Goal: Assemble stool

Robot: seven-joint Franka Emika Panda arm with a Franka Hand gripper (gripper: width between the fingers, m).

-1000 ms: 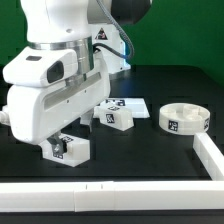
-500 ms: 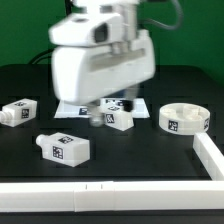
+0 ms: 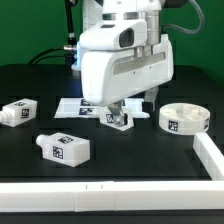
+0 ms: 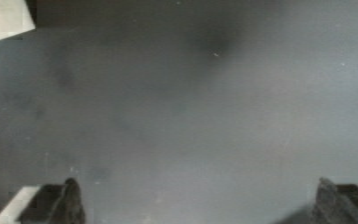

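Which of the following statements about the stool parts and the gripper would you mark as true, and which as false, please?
1. The gripper is open, with only bare table between its fingers. True.
2. The round seat lies at the exterior view's left. False: it lies at the right, beside the rail.
3. Three loose legs show: the left leg, the front leg and the middle leg beneath the arm. True.
4. A leg is already fitted to the seat. False: the seat lies apart from every leg.
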